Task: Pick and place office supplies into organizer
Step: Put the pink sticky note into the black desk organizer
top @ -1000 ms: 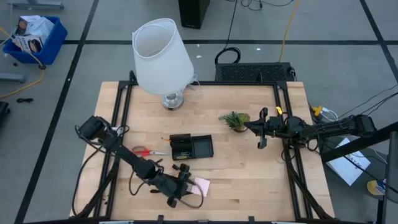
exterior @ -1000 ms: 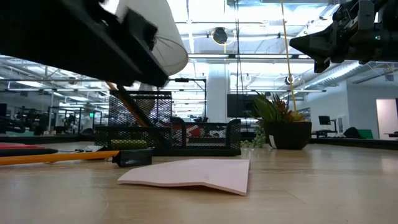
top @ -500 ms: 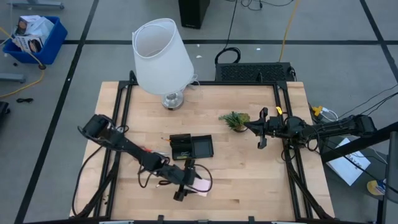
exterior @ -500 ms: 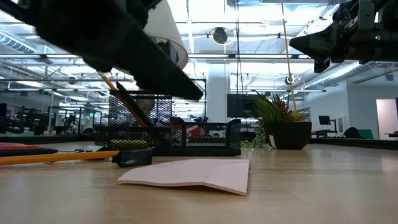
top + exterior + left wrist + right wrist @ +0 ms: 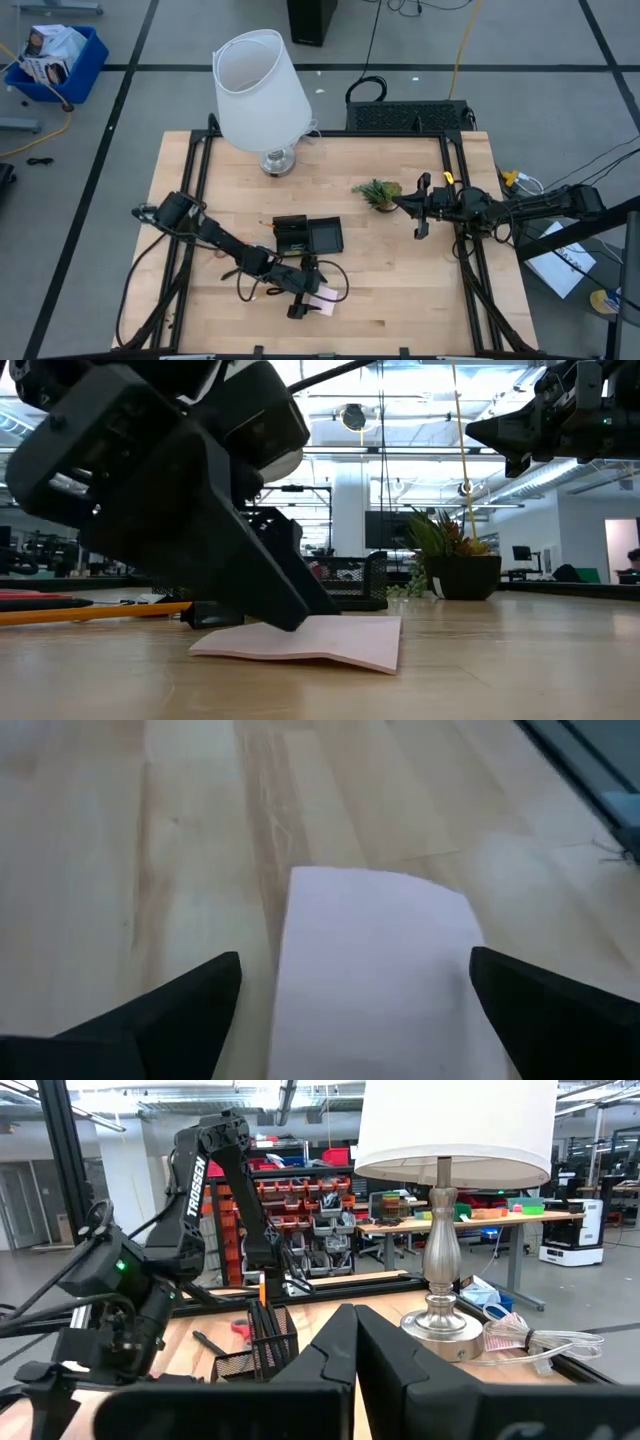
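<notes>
Left hand [image 5: 350, 1010] spread low; right hand [image 5: 421, 207] closed, aloft.

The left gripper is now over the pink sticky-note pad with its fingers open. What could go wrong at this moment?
1. The sticky-note pad lies flat on the table, and its near edge curls up in the low view. The left gripper, open with one finger on each side of the pad, may bend the sheets or pinch only the top ones.
2. An orange pencil and a small black item lie close beside the pad; the arm could push them.
</notes>
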Controlling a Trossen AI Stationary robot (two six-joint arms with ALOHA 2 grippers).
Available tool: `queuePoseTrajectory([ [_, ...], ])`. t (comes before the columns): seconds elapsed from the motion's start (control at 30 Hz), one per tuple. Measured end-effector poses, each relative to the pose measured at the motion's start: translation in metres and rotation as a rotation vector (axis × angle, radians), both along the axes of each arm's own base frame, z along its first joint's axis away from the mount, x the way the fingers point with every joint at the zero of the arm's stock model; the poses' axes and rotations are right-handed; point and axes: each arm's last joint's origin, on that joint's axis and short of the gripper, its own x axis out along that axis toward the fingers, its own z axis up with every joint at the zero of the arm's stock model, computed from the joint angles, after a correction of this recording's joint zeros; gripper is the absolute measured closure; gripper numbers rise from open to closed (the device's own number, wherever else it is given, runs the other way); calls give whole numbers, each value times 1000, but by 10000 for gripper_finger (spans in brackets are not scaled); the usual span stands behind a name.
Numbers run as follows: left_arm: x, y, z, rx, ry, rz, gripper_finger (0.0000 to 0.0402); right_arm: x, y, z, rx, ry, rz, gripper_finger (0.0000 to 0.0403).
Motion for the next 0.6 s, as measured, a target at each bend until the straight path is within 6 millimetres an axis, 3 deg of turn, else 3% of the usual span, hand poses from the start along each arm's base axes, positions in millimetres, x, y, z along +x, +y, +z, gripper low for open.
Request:
queuePoseTrajectory([
  [0.47, -7, -14, -24, 118, 10, 11, 2, 0, 0, 0, 0, 0, 0, 403],
  [0.6, -7, -13, -24, 103, 23, 12, 25, 0, 0, 0, 0, 0, 0, 403],
])
